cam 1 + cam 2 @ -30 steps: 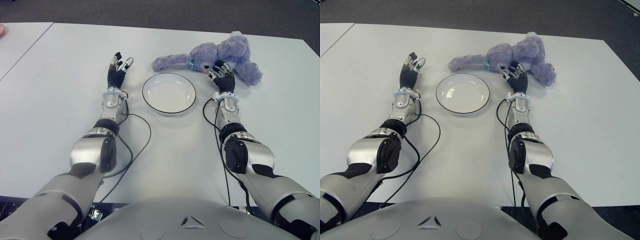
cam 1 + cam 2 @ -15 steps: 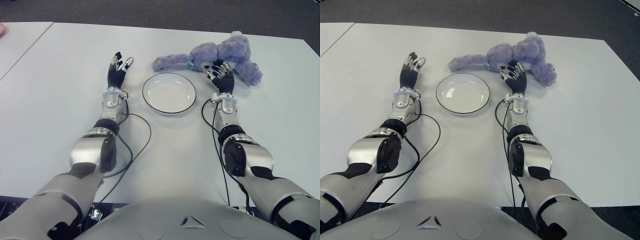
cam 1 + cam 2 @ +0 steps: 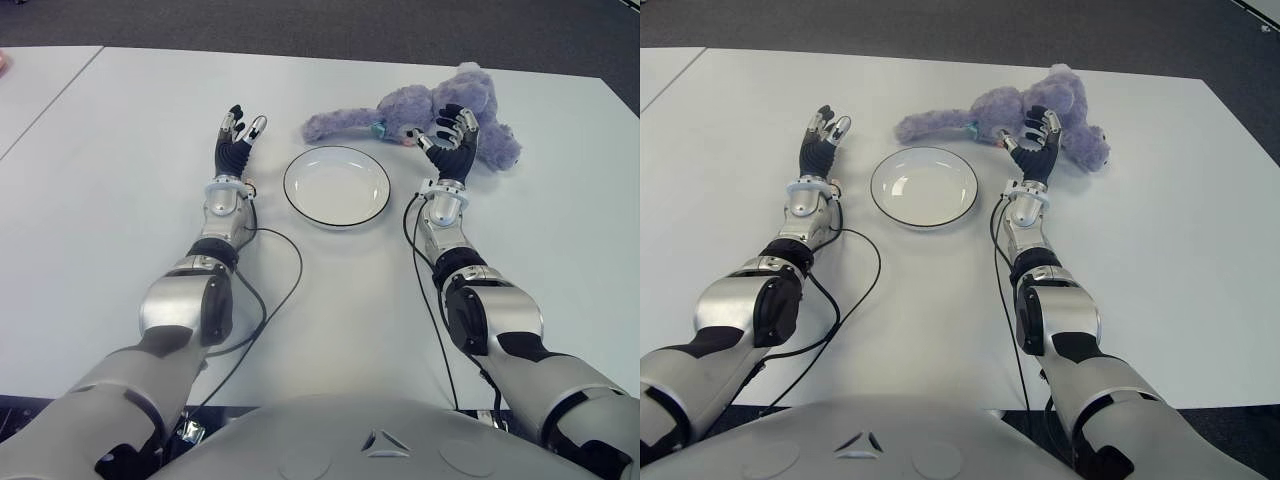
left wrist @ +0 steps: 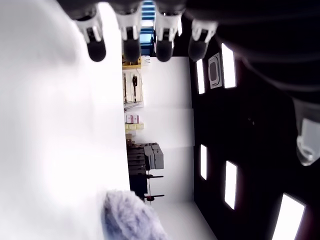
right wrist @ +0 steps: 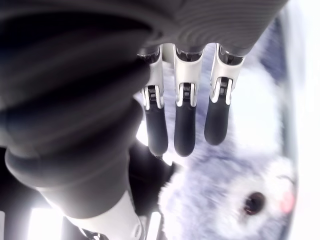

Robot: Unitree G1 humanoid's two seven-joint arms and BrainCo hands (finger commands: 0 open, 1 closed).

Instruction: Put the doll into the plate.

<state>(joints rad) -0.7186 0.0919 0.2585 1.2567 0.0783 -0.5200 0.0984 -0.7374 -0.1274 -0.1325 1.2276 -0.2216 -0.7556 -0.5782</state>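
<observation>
The doll (image 3: pixel 412 104) is a purple plush toy lying on its side on the white table (image 3: pixel 120 150), just behind the plate. Between my two hands sits the white plate (image 3: pixel 337 186) with a dark rim, and nothing lies in it. My right hand (image 3: pixel 449 128) is raised in front of the doll's head with its fingers spread, holding nothing. In the right wrist view the fingers (image 5: pixel 185 135) are stretched out straight and the doll's face (image 5: pixel 250 200) shows beyond them. My left hand (image 3: pixel 238 135) shows open to the left of the plate, away from the doll.
Black cables (image 3: pixel 280 285) run along both forearms over the table. The table's far edge (image 3: pixel 300 48) meets dark floor. A second table (image 3: pixel 40 80) adjoins at the far left.
My right hand has lifted off the table and tilted up in front of the doll's head, with its fingers closing a little. The left arm, plate and doll have stayed put.
</observation>
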